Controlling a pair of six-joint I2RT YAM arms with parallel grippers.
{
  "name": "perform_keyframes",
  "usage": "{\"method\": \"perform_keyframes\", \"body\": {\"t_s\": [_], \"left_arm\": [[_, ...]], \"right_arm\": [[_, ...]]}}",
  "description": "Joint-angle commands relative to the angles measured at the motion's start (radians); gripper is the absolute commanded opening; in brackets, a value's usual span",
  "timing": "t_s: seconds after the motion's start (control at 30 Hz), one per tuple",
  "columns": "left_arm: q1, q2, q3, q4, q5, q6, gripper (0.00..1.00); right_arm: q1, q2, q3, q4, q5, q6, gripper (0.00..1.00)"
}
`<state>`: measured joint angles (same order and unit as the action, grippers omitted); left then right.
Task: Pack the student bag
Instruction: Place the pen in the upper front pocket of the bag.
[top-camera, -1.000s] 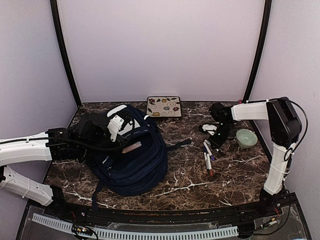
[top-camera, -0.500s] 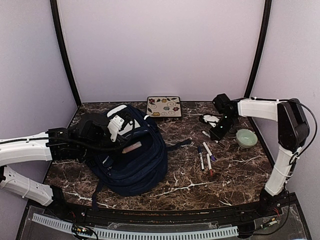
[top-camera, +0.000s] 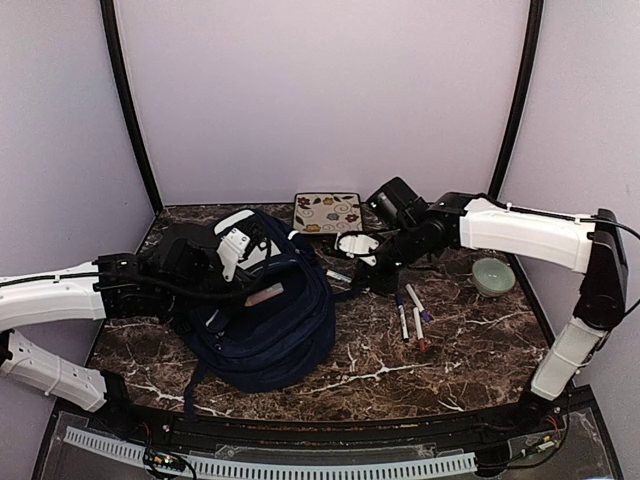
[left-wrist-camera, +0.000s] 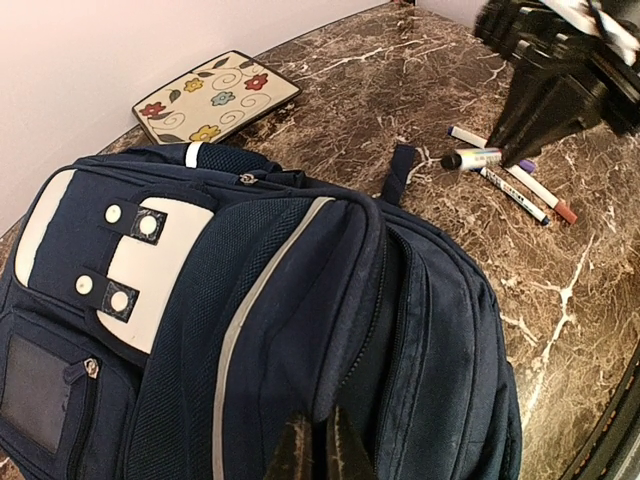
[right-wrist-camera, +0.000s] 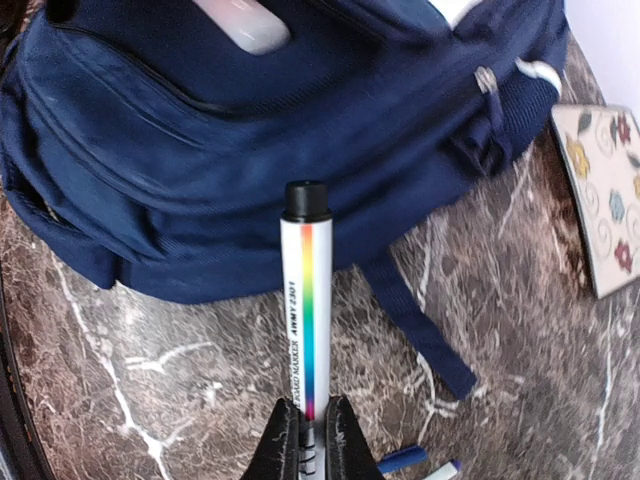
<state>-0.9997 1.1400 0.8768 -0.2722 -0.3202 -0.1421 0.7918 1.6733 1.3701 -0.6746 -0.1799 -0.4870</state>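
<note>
Swung leftward, right fingers (right-wrist-camera: 283, 442) clamp a marker (right-wrist-camera: 305, 300); left fingers (left-wrist-camera: 295, 450) pinch the student bag (left-wrist-camera: 300, 290) beside loose markers (top-camera: 411, 318).

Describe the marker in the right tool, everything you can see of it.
The marker is a white plastic board marker with a black cap, a rainbow stripe and printed lettering along its barrel. The right tool is shut on its back end; the capped end points at the backpack, without touching it.

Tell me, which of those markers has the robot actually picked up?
The rainbow-striped marker with the black cap: the right end effector pinches it, aimed at the student bag. The other markers lie loose on the table.
</note>
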Motion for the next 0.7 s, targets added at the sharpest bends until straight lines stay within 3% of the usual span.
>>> {"method": "perform_keyframes", "body": {"t_s": [0.0,0.37,0.67], "left_arm": [[0.003,-0.008,0.055,0.059,-0.010,0.002,0.00],[0.003,-0.020,0.080,0.054,-0.025,0.008,0.00],[0.003,-0.048,0.082,0.053,-0.028,0.015,0.00]], "right_arm": [[0.137,-0.028,0.063,0.045,0.099,-0.087,0.05],[0.418,0.064,0.102,0.235,0.425,-0.323,0.05],[0.508,0.197,0.100,0.451,0.636,-0.534,0.04]]}}
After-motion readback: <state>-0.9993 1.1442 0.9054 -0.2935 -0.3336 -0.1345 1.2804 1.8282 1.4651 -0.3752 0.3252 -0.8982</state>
